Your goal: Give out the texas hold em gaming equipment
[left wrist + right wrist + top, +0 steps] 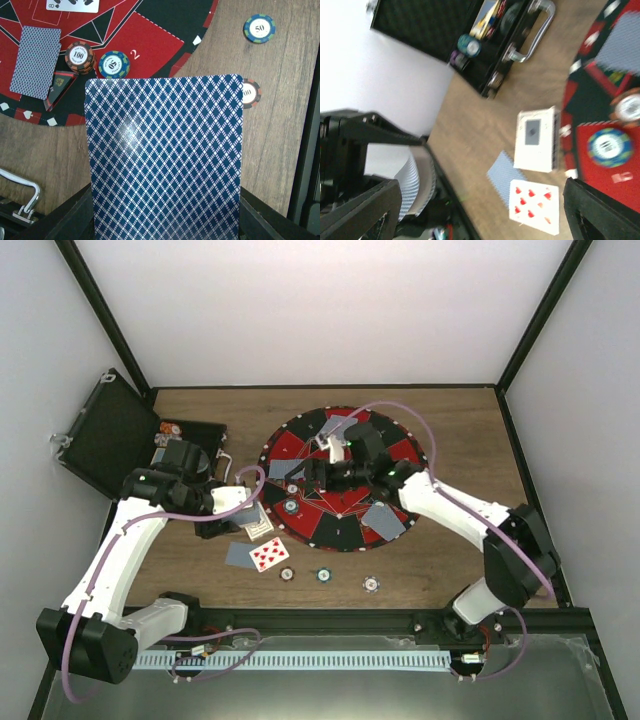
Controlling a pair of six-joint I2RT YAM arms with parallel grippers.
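Wooden table (450, 560) past mat (290, 445) rim; left gripper (232, 512) clenched on card (165, 160) deck, right gripper (481, 195) spread, empty.

In the left wrist view, a blue chip (259, 28) reads "50", a brown-orange chip (79, 52) "100", the mat (150, 45) "2"; a face-up card (72, 5) shows perhaps "8".

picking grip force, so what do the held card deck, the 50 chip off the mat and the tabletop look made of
Held card deck: glossy coated paper or plastic, going by the glare patch. 50 chip: likely moulded plastic, matte, printed centre. Tabletop: wood grain, perhaps laminate.
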